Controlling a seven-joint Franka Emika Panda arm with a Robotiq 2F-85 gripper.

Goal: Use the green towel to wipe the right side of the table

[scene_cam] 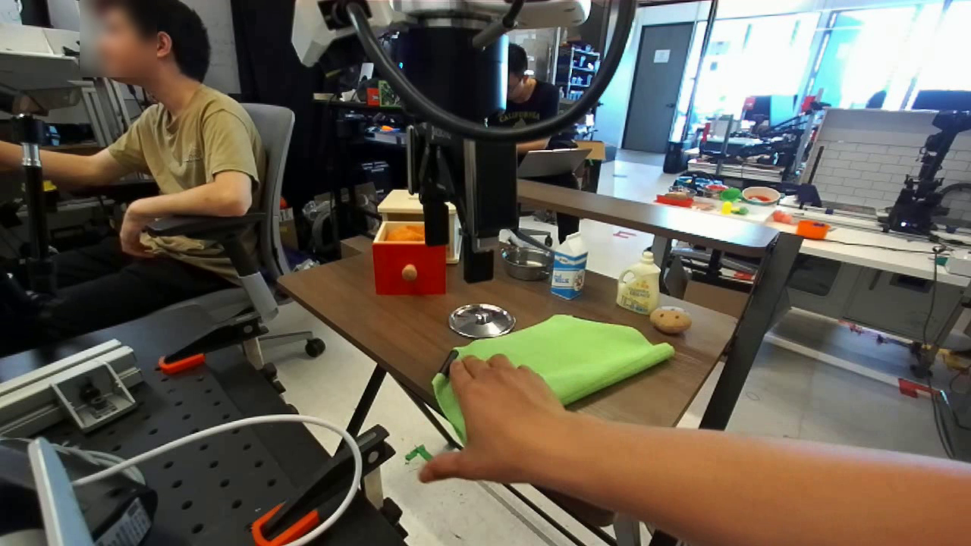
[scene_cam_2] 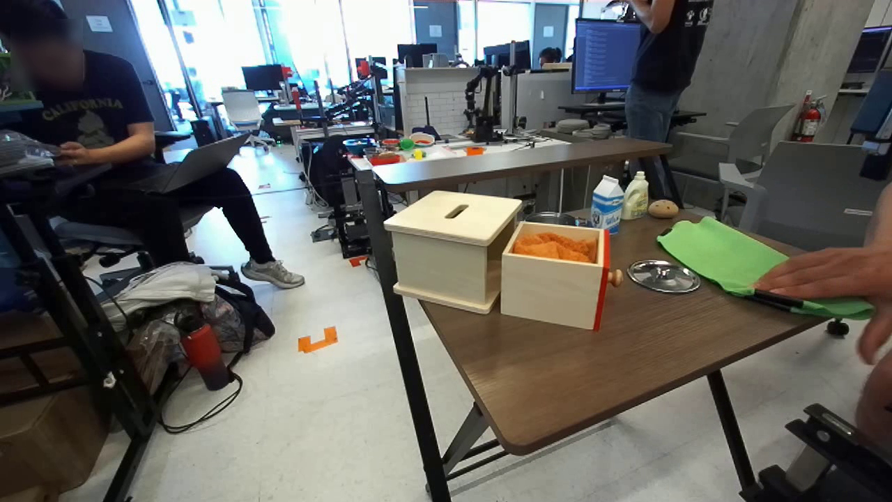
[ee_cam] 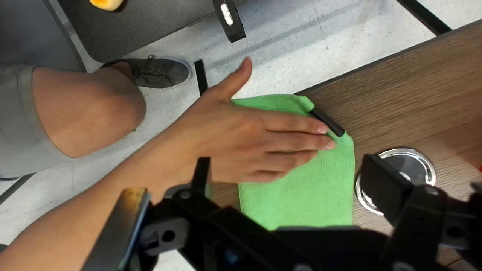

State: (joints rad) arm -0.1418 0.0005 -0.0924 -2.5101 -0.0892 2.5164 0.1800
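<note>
The green towel (scene_cam: 584, 349) lies folded on the brown table (scene_cam: 341, 292), with one part hanging past the near edge. It also shows in an exterior view (scene_cam_2: 725, 254) and in the wrist view (ee_cam: 301, 203). A person's hand (scene_cam: 504, 402) rests flat on the towel; it covers part of it in the wrist view (ee_cam: 241, 139). A black strip sits at the towel's corner. My gripper (scene_cam: 457, 254) hangs above the table, apart from the towel. In the wrist view the gripper (ee_cam: 288, 169) has its fingers wide apart with nothing held between them.
A silver lid (scene_cam: 482, 321) lies beside the towel. Behind stand a red-fronted drawer (scene_cam: 410, 269) with orange cloth, a wooden box (scene_cam_2: 446, 258), a metal pot (scene_cam: 527, 263), a milk carton (scene_cam: 569, 265), a yellow bottle (scene_cam: 639, 284) and a potato (scene_cam: 670, 320). The person's arm (scene_cam: 683, 462) crosses the near side.
</note>
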